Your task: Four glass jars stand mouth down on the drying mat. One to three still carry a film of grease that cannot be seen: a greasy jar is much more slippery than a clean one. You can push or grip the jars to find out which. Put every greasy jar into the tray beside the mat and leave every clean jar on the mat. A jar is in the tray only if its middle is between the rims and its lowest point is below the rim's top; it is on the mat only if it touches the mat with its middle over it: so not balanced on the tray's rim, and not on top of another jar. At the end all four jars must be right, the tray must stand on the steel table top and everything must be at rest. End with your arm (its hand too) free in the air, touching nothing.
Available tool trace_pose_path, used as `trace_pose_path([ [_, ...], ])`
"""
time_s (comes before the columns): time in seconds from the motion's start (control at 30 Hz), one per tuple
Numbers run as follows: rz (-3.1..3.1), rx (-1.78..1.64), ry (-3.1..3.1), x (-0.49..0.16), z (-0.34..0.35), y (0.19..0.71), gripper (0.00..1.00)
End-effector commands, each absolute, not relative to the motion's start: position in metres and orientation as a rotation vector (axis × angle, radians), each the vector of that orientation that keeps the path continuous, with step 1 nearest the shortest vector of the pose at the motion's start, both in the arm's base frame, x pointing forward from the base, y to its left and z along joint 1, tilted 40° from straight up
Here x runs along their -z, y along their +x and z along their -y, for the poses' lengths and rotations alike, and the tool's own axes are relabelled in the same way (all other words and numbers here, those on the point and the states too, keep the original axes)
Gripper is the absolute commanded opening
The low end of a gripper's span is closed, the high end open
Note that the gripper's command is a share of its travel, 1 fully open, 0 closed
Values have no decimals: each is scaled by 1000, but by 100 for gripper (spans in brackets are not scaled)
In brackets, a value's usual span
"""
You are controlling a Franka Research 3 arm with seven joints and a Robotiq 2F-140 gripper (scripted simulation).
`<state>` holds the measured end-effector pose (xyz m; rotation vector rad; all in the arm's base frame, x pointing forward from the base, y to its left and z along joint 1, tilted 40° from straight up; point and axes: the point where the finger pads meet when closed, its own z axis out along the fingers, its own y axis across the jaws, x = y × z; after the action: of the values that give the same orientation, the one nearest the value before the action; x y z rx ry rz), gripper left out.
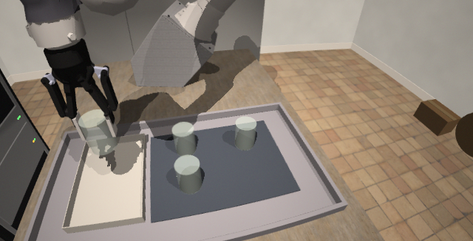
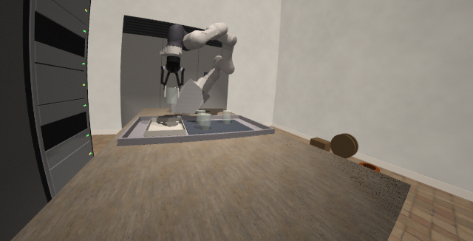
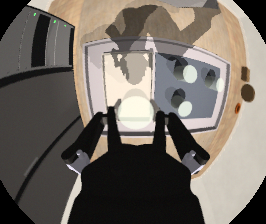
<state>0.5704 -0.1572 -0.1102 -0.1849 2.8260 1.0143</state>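
Jaws clamped partway shut on a glass jar (image 1: 97, 131), the gripper (image 1: 90, 117) holds it mouth down in the air above the far end of the cream-floored tray (image 1: 74, 197). Black fingers (image 1: 109, 94) press against opposite sides of the jar, with the fingertips reaching down to about its middle or lower. From the exterior camera the jar (image 2: 171, 94) hangs well clear of the tray (image 2: 164, 132), with open space between its mouth and the rim. The wrist camera looks straight down past the jar's pale round base (image 3: 136, 111), framed by the two fingers, onto the tray floor beneath.

Just beside the tray, on the dark drying mat (image 1: 259, 174), three more jars stand mouth down: one near the mat's far left corner (image 1: 183, 137), one closer to the camera (image 1: 188, 174) and one toward the far right (image 1: 245, 133), all apart from each other. Tray and mat lie side by side within a grey rimmed surround (image 1: 318, 167) on the wooden table (image 2: 207, 193). A dark equipment rack (image 2: 59, 86) stands at the table's left edge.
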Motion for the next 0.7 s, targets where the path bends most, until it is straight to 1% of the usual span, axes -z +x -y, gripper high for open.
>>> trace_pose_path([
  [0.0,-2824,-1018,-210,113,163,568,0],
  [0.27,-2824,-1018,-210,130,183,568,0],
  [0.67,-2824,-1018,-210,134,179,569,0],
])
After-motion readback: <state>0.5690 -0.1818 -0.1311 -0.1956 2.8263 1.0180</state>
